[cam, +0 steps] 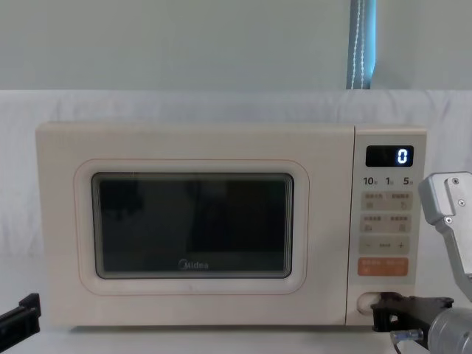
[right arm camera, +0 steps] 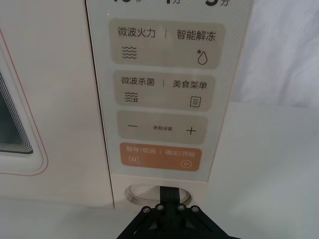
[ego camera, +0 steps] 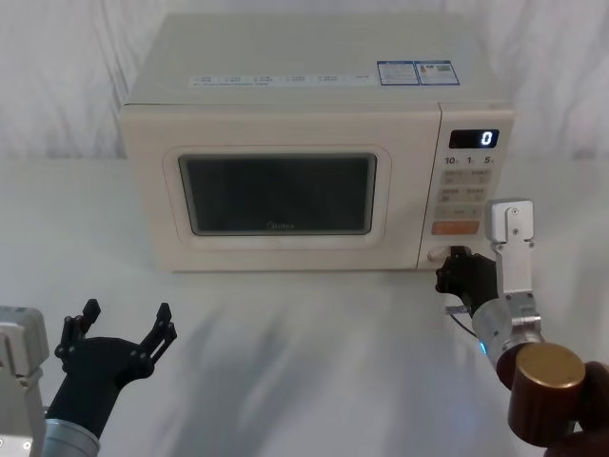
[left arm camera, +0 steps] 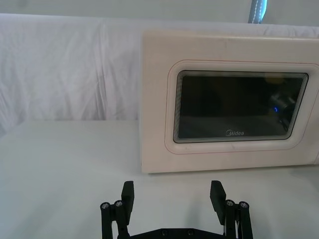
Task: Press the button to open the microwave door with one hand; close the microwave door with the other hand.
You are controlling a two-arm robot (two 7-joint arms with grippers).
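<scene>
Nearest us, our left gripper hung low over the table at the near left, well short of the microwave; its jaws stood wide apart and held nothing, as the left wrist view also showed. Over on the right, our right gripper had its tip up against the foot of the control panel. From the right wrist view, its fingers looked drawn together into one narrow dark tip, and that tip lay over the button, the wide cream oval at the bottom of the panel; we could not tell whether it was pressing or merely touching. From the chest, the same gripper sat just beside the button, under the orange key. Farther back, the door lay flush with the microwave's front, its dark window facing us. Above the keys the display read 0. Behind the microwave hung a white cloth.
</scene>
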